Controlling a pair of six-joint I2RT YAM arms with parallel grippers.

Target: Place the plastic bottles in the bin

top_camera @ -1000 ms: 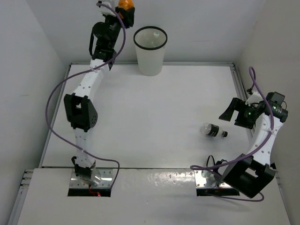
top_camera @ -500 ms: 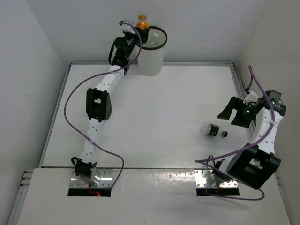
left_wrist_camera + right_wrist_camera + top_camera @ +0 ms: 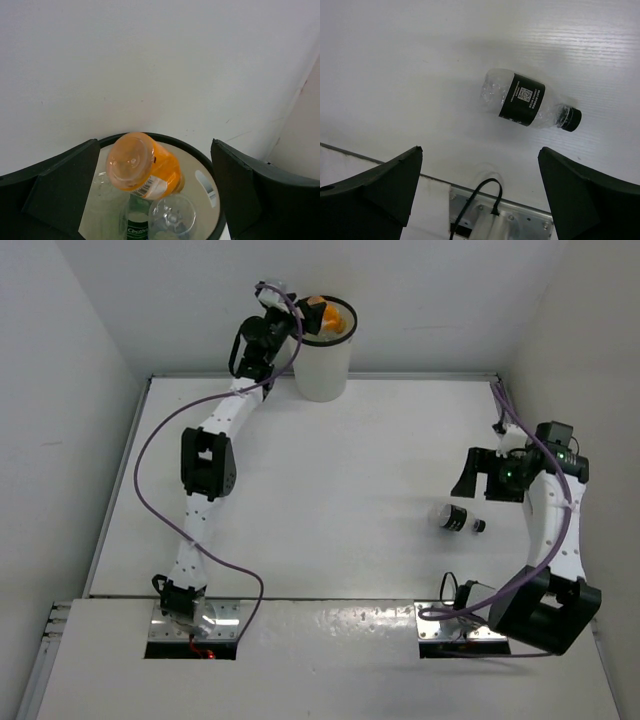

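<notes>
The white bin with its black rim stands at the back of the table. My left gripper hovers over its mouth, open. An orange bottle lies tilted in the bin's mouth, base up, free of both fingers. Beneath it lie a clear bottle and a green-labelled one. A dark-labelled bottle lies on its side on the table at the right. My right gripper hangs open above and beside it, holding nothing.
White walls close in the table on three sides, and the bin sits close to the back wall. A metal base plate with a black cable loop lies at the near edge below the right gripper. A rail runs along the table's right side.
The left arm carried the orange bottle from the left over the bin, then opened, and the bottle now lies tipped in the bin's mouth. The right gripper shifted left, nearer the dark-labelled bottle.
</notes>
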